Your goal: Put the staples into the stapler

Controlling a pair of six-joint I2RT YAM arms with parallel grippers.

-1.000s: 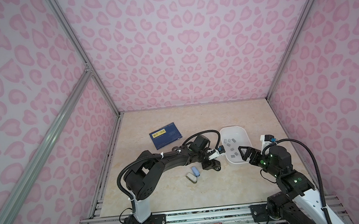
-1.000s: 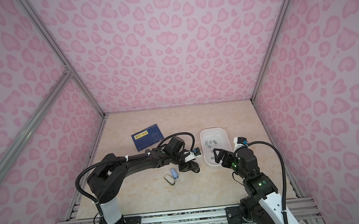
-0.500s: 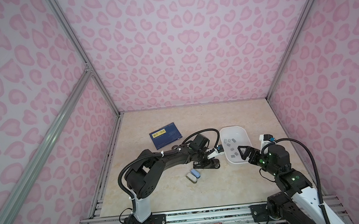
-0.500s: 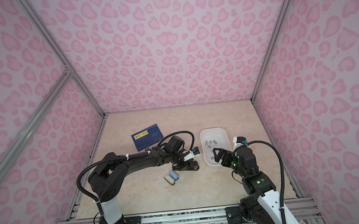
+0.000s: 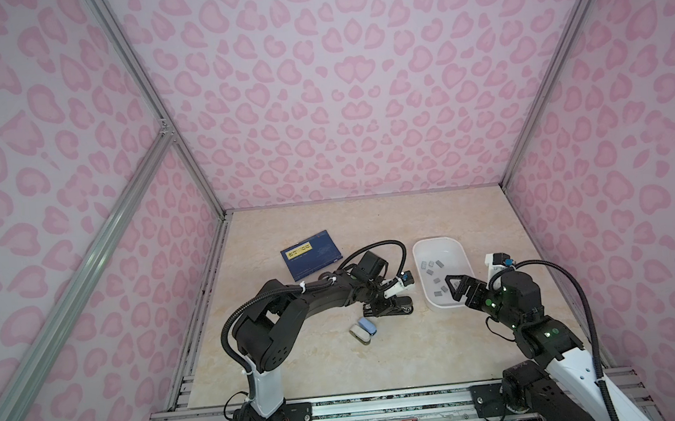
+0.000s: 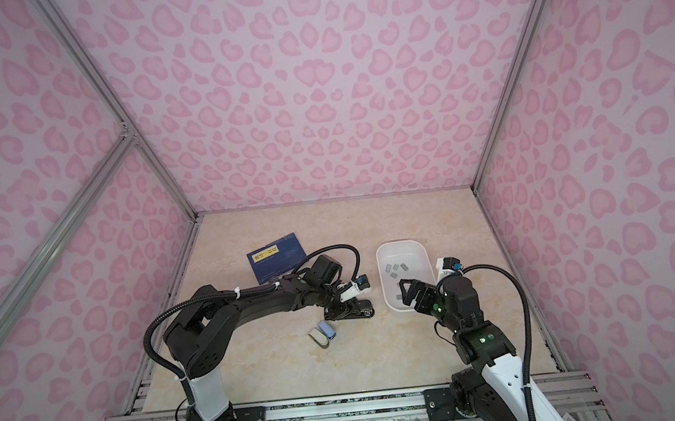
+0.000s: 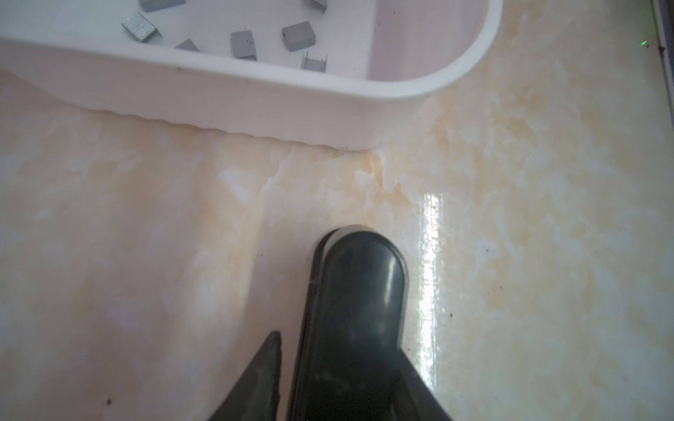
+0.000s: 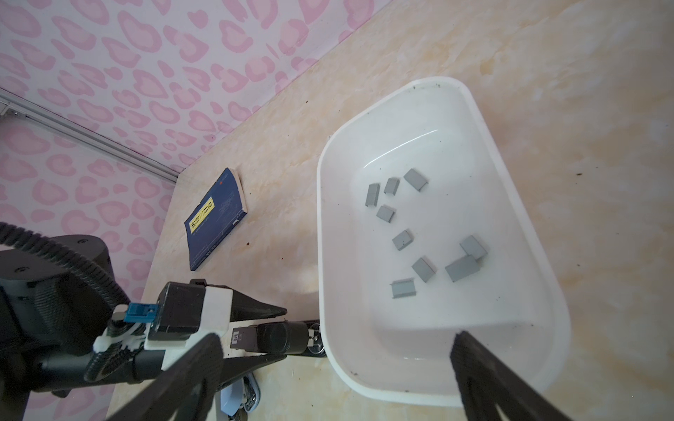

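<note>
Your left gripper point(image 5: 385, 301) has dropped to straddle the black stapler point(image 7: 359, 291); whether its narrowing fingers grip yet is hard to tell. Your right gripper point(image 5: 457, 289) hangs wide over the white tray point(image 8: 322, 218) holding the staples point(image 8: 402, 239). Those strips look light, slick and snappable: pinch one across its long sides

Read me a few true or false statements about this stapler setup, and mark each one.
The staples lie in the white tray. True.
The right pincer holds a staple strip. False: its jaws stand open and empty.
The left pincer straddles the black stapler. True.
The blue book lies inside the tray. False: it lies on the table, apart from the tray.
</note>
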